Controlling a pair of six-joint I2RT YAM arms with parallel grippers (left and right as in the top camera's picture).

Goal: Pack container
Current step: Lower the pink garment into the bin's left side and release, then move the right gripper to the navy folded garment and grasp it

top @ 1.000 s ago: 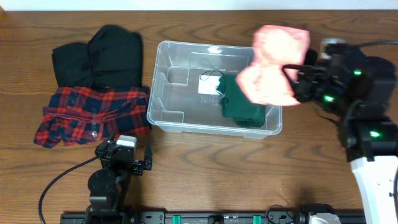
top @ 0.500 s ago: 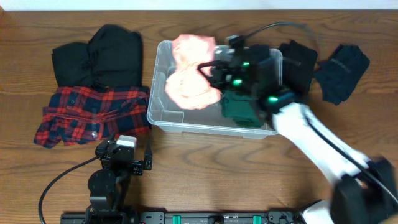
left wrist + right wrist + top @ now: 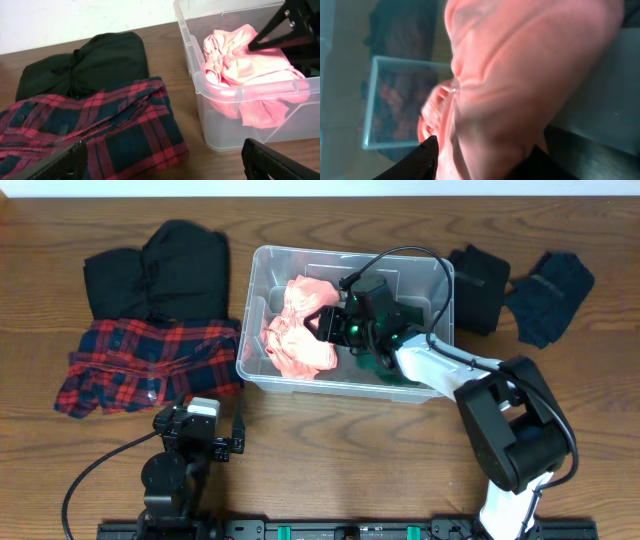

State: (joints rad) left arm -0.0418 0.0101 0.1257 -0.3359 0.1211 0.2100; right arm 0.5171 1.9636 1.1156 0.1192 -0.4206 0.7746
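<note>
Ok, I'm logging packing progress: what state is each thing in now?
container, open, partly filled
pink garment, crumpled inside container
green garment, inside container, partly hidden
plaid shirt, folded on table
black garment, folded on table
dark garments, on table
left claw, open, empty
right claw, at pink garment, grip unclear
</note>
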